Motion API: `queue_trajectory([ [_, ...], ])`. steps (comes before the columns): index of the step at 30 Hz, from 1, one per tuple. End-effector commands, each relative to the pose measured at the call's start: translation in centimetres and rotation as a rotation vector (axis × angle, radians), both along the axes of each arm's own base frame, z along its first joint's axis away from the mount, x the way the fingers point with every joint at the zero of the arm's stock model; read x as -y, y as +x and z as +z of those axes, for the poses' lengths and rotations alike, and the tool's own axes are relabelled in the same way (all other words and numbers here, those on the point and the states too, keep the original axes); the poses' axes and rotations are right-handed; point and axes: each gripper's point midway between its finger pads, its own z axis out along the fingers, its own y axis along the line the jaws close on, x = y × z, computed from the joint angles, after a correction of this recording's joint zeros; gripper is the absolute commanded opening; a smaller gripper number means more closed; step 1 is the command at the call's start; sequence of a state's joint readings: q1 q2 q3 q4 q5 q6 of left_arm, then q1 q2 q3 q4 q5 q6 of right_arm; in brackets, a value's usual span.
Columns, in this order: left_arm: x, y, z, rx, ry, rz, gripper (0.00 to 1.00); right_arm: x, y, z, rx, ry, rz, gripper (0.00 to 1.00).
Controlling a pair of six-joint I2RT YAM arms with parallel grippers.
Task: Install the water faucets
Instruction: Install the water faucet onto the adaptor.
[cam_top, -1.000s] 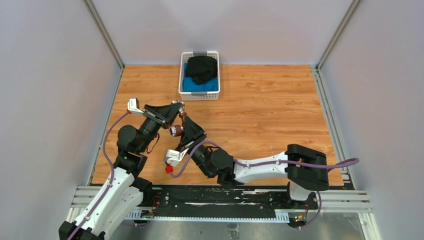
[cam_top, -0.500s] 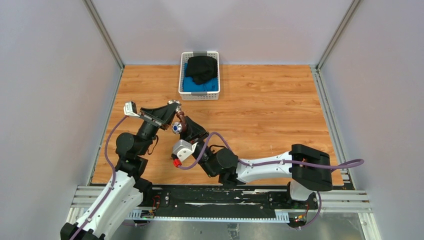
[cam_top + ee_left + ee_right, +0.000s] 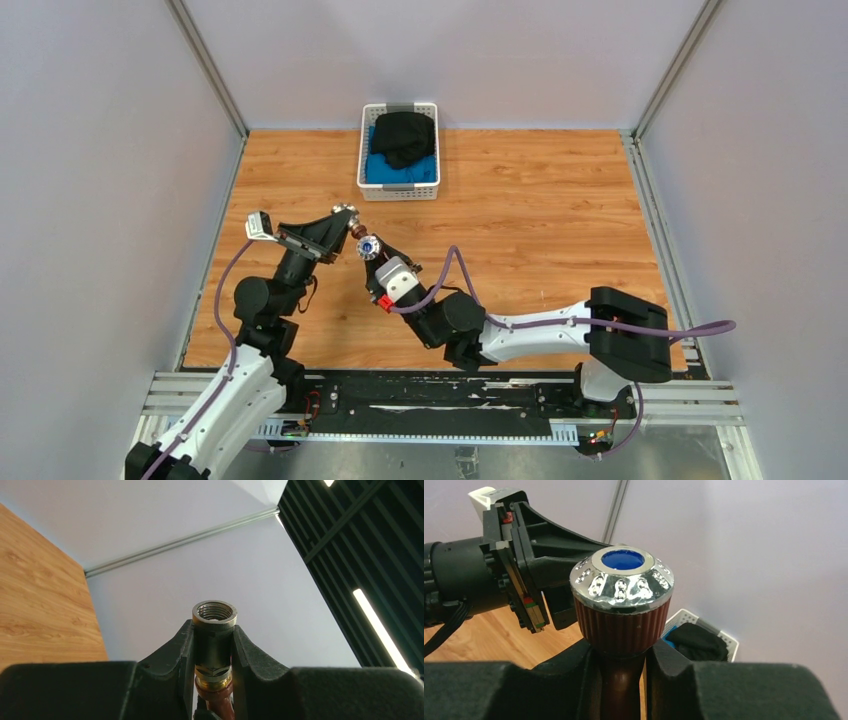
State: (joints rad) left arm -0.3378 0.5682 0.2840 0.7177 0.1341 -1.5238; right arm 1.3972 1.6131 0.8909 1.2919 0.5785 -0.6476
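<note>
One of the water faucets, dark reddish-brown with a ribbed round knob (image 3: 622,597) capped in chrome and blue, is held off the table between both arms. My right gripper (image 3: 623,655) is shut on the stem just under the knob. My left gripper (image 3: 214,636) is shut on the faucet's grey threaded end (image 3: 214,625), with a brass nut and the reddish body showing below it. In the top view the blue-marked knob (image 3: 368,244) faces up, the left gripper (image 3: 345,224) at its upper left and the right gripper (image 3: 374,258) right behind it.
A white basket (image 3: 362,158) with black and blue cloth stands at the table's far edge; the same basket (image 3: 729,641) shows behind the knob. The wooden tabletop (image 3: 540,220) is bounded by grey walls and aluminium posts. The left arm's wrist (image 3: 499,575) sits close to the knob.
My right wrist has rolled round, turning the faucet so its blue knob now faces upward. The left gripper has shifted slightly, still gripping the threaded end.
</note>
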Motion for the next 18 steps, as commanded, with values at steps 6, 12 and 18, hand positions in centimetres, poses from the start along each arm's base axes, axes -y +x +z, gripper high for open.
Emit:
queue_trajectory([
  [6, 0.1, -2.5, 2.33, 0.141, -0.039, -0.045, 0.0, 2.58, 3.09, 0.8, -0.19, 0.309, 0.039, 0.0],
  [12, -0.01, -1.96, 1.54, 0.106, -0.075, -0.049, 0.0, 2.62, 3.38, 0.51, -0.26, 0.426, 0.129, 0.0],
  [18, -0.54, -2.0, 2.24, 0.133, -0.083, -0.005, 0.0, 2.06, 3.71, 0.14, -0.292, 0.476, 0.139, 0.0],
])
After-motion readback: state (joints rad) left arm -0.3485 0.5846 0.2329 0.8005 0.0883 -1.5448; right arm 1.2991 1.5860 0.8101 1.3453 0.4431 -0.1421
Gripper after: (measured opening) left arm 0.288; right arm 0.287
